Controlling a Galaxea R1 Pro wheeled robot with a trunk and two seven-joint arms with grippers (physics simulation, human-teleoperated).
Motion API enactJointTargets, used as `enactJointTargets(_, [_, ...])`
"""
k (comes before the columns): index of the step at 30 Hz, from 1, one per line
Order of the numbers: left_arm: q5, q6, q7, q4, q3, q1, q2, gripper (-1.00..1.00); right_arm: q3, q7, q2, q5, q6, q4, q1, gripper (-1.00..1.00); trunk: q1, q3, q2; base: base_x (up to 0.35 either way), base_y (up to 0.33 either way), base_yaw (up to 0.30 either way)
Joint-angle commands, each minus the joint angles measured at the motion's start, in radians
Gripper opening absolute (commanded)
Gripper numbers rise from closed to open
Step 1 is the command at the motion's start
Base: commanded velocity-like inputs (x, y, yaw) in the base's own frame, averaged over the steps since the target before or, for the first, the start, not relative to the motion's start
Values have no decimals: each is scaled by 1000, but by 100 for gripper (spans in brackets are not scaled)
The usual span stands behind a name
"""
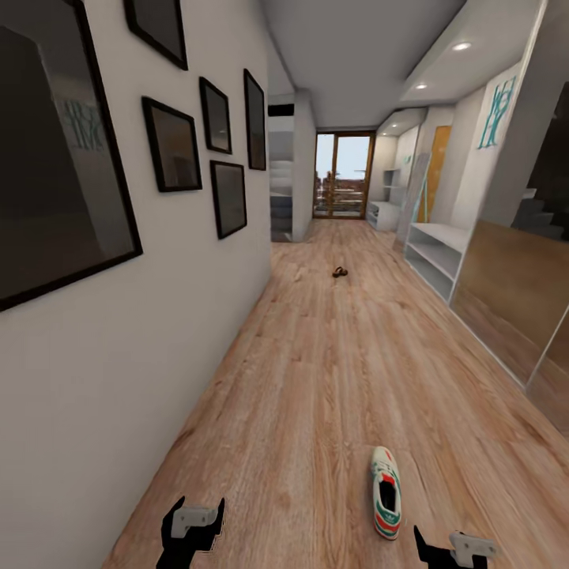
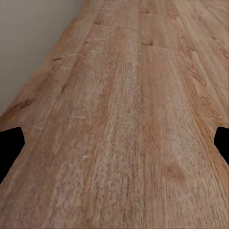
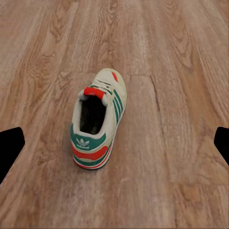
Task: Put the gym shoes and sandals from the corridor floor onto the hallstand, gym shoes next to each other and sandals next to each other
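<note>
One gym shoe point(image 1: 386, 491), white with green stripes and red-orange accents, lies on the corridor floor point(image 1: 332, 379) with its heel toward me. In the right wrist view the gym shoe point(image 3: 98, 124) lies ahead of the wide-apart black fingertips point(image 3: 12, 145). My right gripper point(image 1: 450, 549) hangs open just right of the shoe's heel, holding nothing. My left gripper point(image 1: 195, 518) is open over bare planks point(image 2: 119, 119) near the left wall. A small brown sandal point(image 1: 340, 272) lies far down the corridor; I cannot tell if it is one or two. The white hallstand point(image 1: 435, 251) stands at the right.
A white wall point(image 1: 158, 332) with black-framed pictures runs close along my left. A mint-framed mirror point(image 1: 412, 201) leans beyond the hallstand. A mirrored partition point(image 1: 514, 292) lines the right side. A glass door point(image 1: 343, 175) closes the far end.
</note>
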Motion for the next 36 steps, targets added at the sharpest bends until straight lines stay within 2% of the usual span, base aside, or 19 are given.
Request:
enactJointTargets(1, [6, -3, -5, 0, -1, -1, 0, 100, -7, 9, 1, 0, -3, 0, -1, 100, 0, -1, 0, 225, 270, 0])
enactJointTargets(8, [6, -2, -5, -2, 1, -1, 1, 100, -7, 9, 3, 0, -3, -1, -1, 100, 0, 0, 0, 258, 247, -23])
enactJointTargets(14, [6, -2, -5, -2, 1, 0, 0, 100, -8, 9, 1, 0, -3, -2, -1, 100, 0, 4, 0, 193, 173, -169])
enactJointTargets(26, [6, -3, -5, -3, 3, 0, 2, 100, -8, 7, 1, 0, -3, -1, -1, 100, 0, 14, 0, 26, 22, -205])
enactJointTargets(36, [7, -2, -4, -5, 3, -1, 4, 100, -8, 7, 2, 0, -3, 0, -1, 100, 0, 15, 0, 1, 1, -37])
